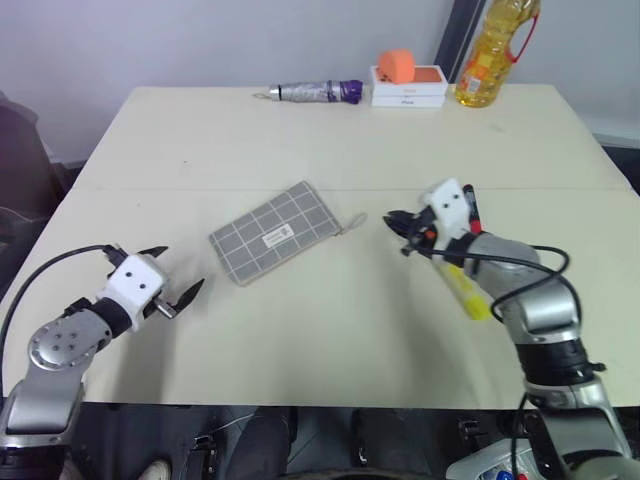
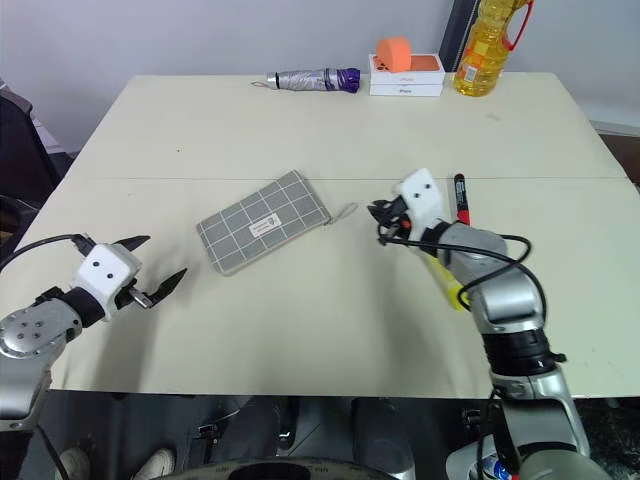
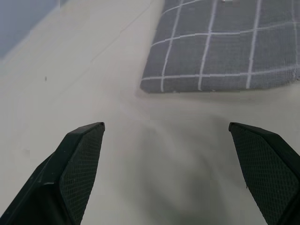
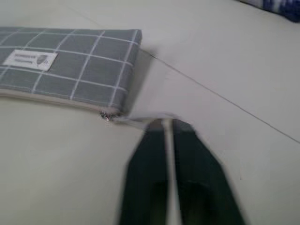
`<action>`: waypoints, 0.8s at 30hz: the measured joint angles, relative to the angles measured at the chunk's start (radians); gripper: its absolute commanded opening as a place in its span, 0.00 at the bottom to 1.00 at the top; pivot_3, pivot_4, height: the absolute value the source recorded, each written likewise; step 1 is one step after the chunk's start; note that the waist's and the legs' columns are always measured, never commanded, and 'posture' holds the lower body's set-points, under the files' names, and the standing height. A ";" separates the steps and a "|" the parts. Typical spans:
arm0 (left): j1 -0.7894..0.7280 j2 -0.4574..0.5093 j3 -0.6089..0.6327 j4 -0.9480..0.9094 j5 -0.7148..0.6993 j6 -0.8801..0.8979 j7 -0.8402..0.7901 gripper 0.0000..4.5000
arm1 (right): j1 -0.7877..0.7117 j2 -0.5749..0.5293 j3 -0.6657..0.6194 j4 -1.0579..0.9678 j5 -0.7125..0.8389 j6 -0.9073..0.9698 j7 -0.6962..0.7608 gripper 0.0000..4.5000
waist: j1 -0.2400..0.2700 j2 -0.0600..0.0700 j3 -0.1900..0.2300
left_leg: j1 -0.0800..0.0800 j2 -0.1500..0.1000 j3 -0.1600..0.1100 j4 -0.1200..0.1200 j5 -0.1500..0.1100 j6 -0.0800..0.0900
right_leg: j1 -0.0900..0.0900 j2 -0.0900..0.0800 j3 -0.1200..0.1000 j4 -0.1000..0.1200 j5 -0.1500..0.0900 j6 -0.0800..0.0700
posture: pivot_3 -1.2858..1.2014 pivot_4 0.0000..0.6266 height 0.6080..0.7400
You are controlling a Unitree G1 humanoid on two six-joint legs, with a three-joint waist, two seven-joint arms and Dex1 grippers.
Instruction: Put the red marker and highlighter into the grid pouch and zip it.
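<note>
Table carries everything; grid pouch lies flat mid-table, label up, zipper pull cord trailing toward the right arm. Right gripper sits just beside that cord with jaws clenched together; right wrist view puts the cord at the fingertips, can't tell if it's pinched. Left gripper hovers near the pouch's other end, jaws spread wide, nothing in them. Highlighter lies under the right forearm, red marker just beyond it, both well apart from the pouch
</note>
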 measured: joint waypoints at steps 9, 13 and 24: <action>-0.115 0.039 -0.103 0.178 0.196 -0.266 0.066 1.00 | -0.308 0.197 0.128 0.532 -0.203 -0.162 -0.133 0.01 | -0.001 0.001 0.000 | -0.001 -0.001 0.000 -0.001 0.000 -0.001 | -0.003 0.001 -0.001 0.001 0.000 0.000 | 0.52 0.24 1.00; -0.173 0.041 -0.140 0.254 0.235 -0.357 0.084 1.00 | -0.405 0.259 0.129 0.792 -0.251 -0.262 -0.167 0.01 | 0.000 0.001 0.000 | -0.001 -0.001 0.000 -0.001 0.001 -0.001 | -0.003 0.001 -0.001 0.002 0.000 0.000 | 0.52 0.24 1.00; -0.281 0.024 -0.243 0.325 0.288 -0.488 0.092 1.00 | -0.506 0.327 0.128 1.048 -0.310 -0.419 -0.150 0.01 | -0.005 0.002 -0.001 | -0.001 -0.001 0.000 0.000 0.001 -0.001 | -0.004 0.001 -0.001 0.005 0.000 0.000 | 0.52 0.24 1.00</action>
